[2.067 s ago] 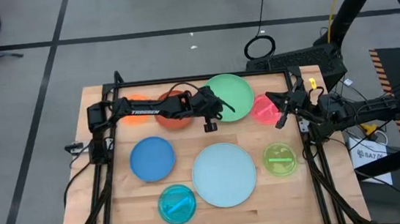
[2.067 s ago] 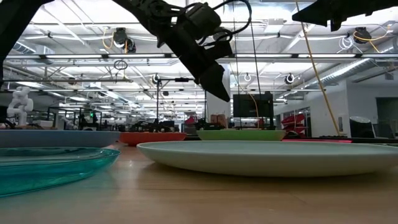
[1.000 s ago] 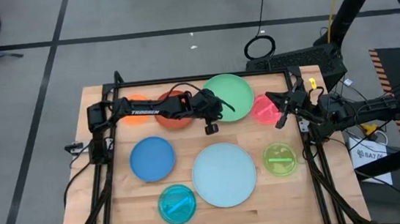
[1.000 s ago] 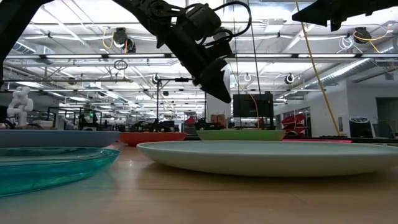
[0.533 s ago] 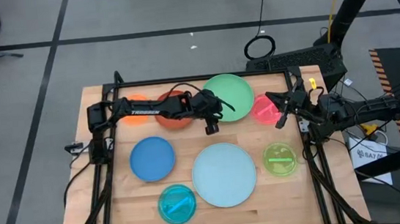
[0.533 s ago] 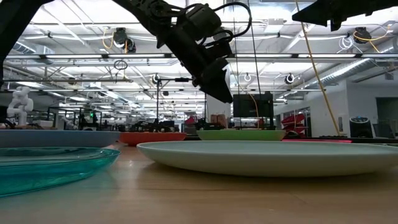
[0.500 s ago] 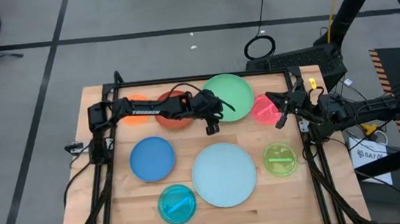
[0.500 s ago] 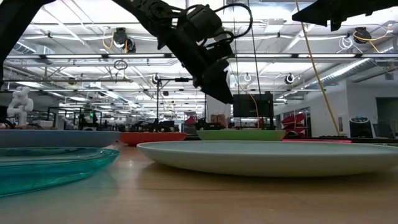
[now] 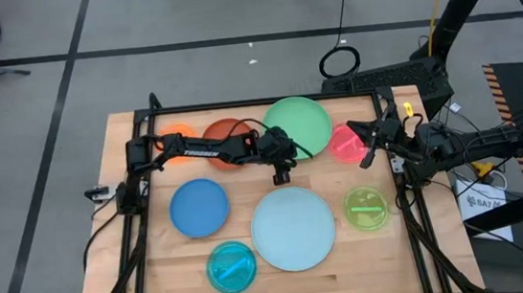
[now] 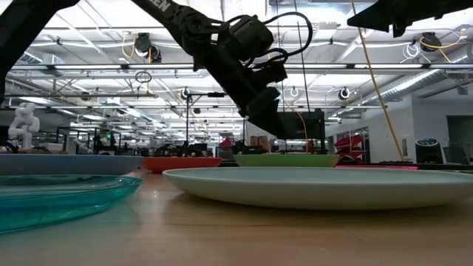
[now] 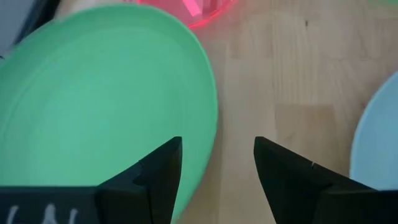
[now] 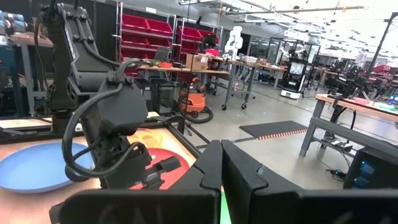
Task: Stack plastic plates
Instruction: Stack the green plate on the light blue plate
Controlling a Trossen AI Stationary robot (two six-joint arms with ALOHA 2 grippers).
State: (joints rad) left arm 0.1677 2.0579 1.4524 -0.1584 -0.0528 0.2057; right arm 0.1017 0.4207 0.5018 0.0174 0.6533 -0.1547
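Observation:
Several plastic plates lie flat and apart on the wooden table: green (image 9: 300,124), rust-brown (image 9: 226,129), orange (image 9: 172,133), pink (image 9: 345,144), blue (image 9: 199,208), pale blue (image 9: 292,227), cyan (image 9: 232,267) and lime (image 9: 366,208). My left gripper (image 9: 281,173) hangs open above the green plate's near rim (image 11: 208,134). One finger (image 11: 163,171) is over the plate, the other (image 11: 277,171) over bare wood. In the low view the gripper (image 10: 284,131) is clear of the plate (image 10: 287,159). My right gripper (image 9: 368,153) is shut and raised beside the pink plate.
The left arm (image 9: 204,150) reaches across the rust-brown and orange plates. Bare wood (image 11: 280,81) shows between the green, pink and pale blue plates. The right arm's base (image 9: 435,144) stands at the table's right edge. Metal frame rails (image 9: 136,245) run along both sides.
My left gripper has moved a little toward the table's right and near edges and come down, from beside the green plate's left rim to above its near rim. In the low view its fingers stand wider apart than a second ago. The plates have not moved.

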